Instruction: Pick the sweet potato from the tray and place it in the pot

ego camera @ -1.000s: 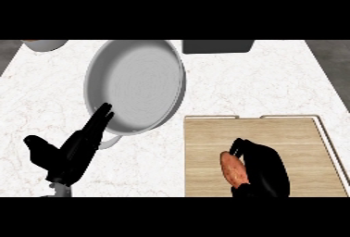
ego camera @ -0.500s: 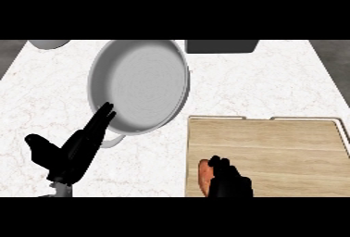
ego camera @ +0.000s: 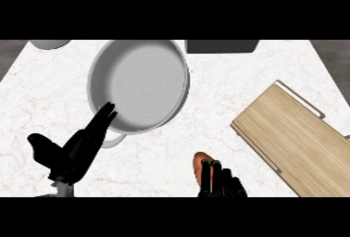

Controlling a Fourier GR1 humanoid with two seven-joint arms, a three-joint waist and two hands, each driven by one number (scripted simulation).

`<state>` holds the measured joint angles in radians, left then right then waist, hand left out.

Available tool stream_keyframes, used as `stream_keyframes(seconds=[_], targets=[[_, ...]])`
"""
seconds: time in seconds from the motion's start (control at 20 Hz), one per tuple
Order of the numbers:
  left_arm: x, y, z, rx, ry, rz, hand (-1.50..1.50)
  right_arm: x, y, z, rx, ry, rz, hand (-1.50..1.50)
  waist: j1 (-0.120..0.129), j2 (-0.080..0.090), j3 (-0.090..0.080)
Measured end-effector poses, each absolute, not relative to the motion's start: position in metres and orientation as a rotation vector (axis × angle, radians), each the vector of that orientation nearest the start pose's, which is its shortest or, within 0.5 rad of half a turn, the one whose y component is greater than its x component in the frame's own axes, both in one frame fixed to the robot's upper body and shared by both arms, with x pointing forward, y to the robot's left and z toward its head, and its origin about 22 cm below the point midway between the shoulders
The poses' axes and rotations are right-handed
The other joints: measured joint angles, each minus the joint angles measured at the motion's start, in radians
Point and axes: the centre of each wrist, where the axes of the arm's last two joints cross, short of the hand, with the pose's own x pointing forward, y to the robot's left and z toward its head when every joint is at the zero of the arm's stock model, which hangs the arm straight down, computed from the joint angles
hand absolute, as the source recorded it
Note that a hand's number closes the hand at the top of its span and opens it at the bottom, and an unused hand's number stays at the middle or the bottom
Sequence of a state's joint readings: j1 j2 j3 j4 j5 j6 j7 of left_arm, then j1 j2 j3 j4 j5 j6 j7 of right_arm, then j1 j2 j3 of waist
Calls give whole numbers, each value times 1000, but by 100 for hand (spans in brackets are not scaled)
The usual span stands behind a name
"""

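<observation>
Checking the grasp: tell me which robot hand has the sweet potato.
The right robot hand, low in the view, curled round the orange sweet potato; the left robot hand is open, holding nothing.

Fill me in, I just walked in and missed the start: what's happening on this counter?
The robot's right hand, low in the view, is curled around a sweet potato and holds it over the marble counter, clear of the wooden tray on the right. The grey pot sits up and to the left, with nothing in it. The left hand rests open beside the pot, fingers pointing at its rim.
</observation>
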<state>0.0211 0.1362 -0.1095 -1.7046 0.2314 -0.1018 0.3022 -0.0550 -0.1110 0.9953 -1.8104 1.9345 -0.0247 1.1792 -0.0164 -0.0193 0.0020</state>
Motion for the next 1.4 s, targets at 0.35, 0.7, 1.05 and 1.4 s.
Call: stream_keyframes(seconds=[0.35,0.7,1.05,1.4], targets=[[235,229,33,-243,-1365,-142,0,132,-45,51,-1786,-1630,879,150,19,4,1],[236,225,35,-255,-1372,-156,0,131,-44,52,-1810,-1735,894,150,37,13,1],[237,222,39,-267,-1379,-178,0,136,-42,54,-1786,-1752,884,150,59,27,1],[240,214,44,-295,-1388,-207,0,157,-35,73,-1722,-1743,816,150,85,38,1]])
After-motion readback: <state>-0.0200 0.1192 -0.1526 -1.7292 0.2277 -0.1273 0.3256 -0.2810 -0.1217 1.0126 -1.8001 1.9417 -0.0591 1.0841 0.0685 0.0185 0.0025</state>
